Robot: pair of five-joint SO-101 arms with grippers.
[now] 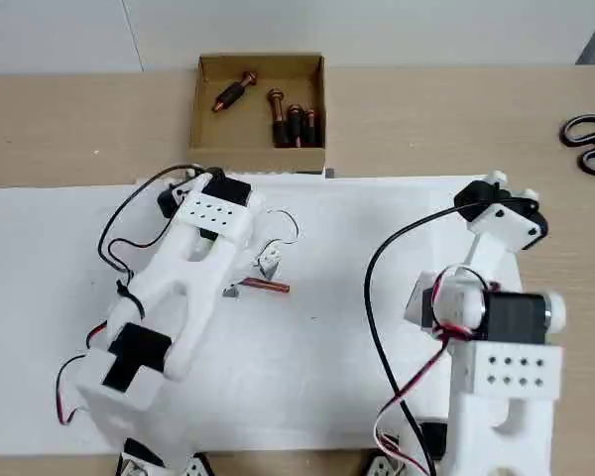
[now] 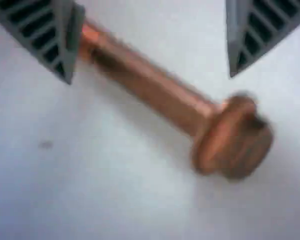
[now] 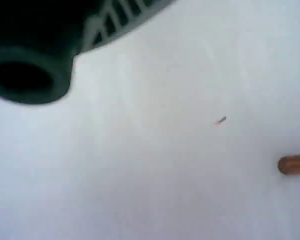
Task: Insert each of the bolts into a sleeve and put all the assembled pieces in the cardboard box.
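The cardboard box (image 1: 258, 159) sits at the far edge of the table (image 1: 69, 119). Inside it lie four assembled pieces: one (image 1: 234, 91) slanted on its own, three (image 1: 294, 121) side by side against the opposite wall.

On the arms' side of the box a white sheet (image 1: 317, 377) covers the table. A bare copper bolt (image 1: 265, 286) lies flat on it, near the box and apart from it. The left gripper (image 2: 150, 75) hangs directly over this bolt with its jaws spread wide. One fingertip (image 2: 60, 45) is at the plain end of the shaft, and the other stands clear on the head's side. The bolt is not gripped.

The right gripper (image 3: 55, 50) is farther from the box than the bolt, off to the right arm's side, above bare sheet. A dark sleeve (image 3: 27, 75) sits against its ribbed finger (image 3: 125, 17), open end facing the camera. It appears clamped there, though the second finger is hidden. The bolt's shaft end shows at the edge of this view.

Black-handled scissors (image 1: 590, 144) lie on the table well away from the box, beyond the right arm.
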